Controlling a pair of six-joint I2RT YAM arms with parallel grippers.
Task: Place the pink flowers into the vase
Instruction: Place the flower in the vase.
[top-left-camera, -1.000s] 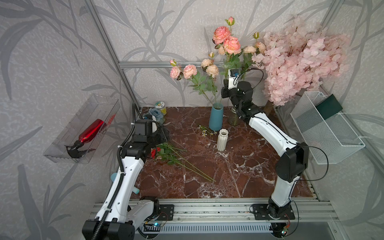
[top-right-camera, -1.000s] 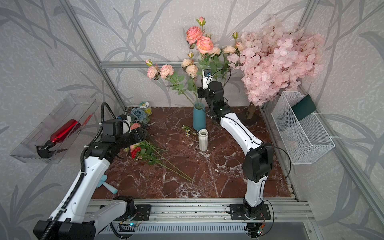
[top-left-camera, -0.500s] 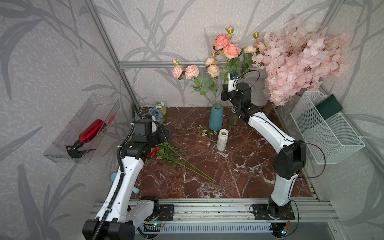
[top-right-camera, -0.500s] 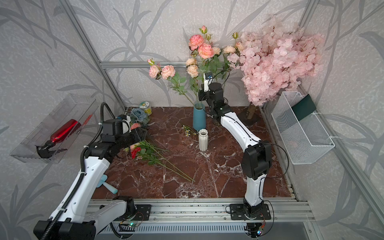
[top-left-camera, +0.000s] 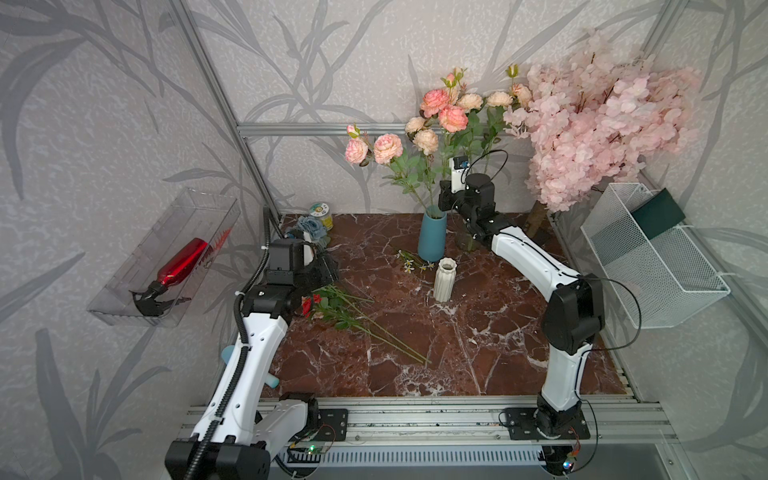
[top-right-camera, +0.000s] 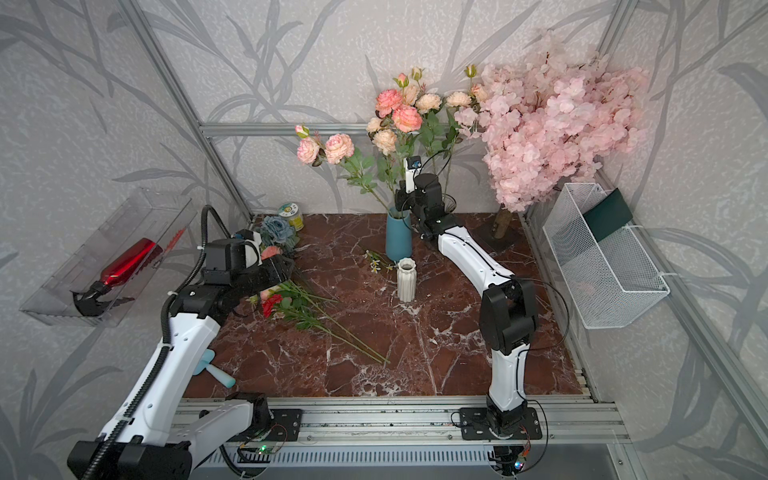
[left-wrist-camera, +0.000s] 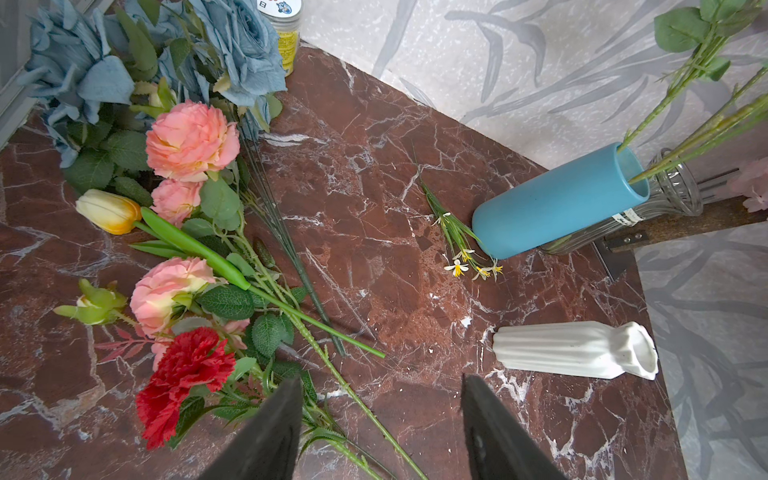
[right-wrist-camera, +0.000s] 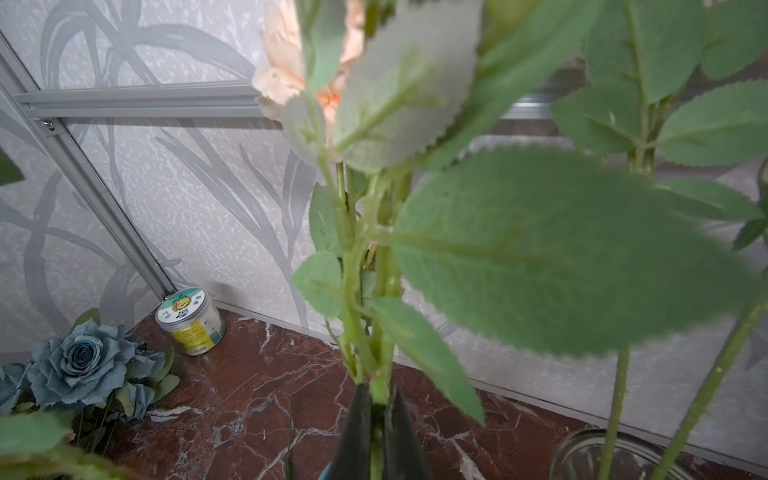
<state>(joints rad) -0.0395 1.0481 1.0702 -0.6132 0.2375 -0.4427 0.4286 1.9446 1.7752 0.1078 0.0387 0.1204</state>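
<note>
My right gripper (right-wrist-camera: 377, 415) is shut on the green stem of a bunch of pink flowers (top-left-camera: 440, 112). It holds them upright just over the mouth of the blue vase (top-left-camera: 432, 232) at the back of the table. In both top views it sits at the vase's right rim (top-right-camera: 401, 203). Another pink stem (top-left-camera: 376, 149) leans left out of that vase. More pink flowers (left-wrist-camera: 189, 139) lie in a pile at the table's left. My left gripper (left-wrist-camera: 380, 380) hangs open over their stems, holding nothing.
A white ribbed vase (top-left-camera: 444, 278) stands in front of the blue one, and a glass vase (left-wrist-camera: 665, 199) behind it. Blue-grey flowers (left-wrist-camera: 245, 50), a jar (right-wrist-camera: 191, 320), a red carnation (left-wrist-camera: 183, 374) and a yellow tulip (left-wrist-camera: 108, 210) crowd the left. The blossom tree (top-left-camera: 594, 133) and wire basket (top-left-camera: 648, 266) stand right.
The right gripper has come down and slightly left with the pink bunch, so the blooms sit lower over the blue vase. The left arm has not moved.
</note>
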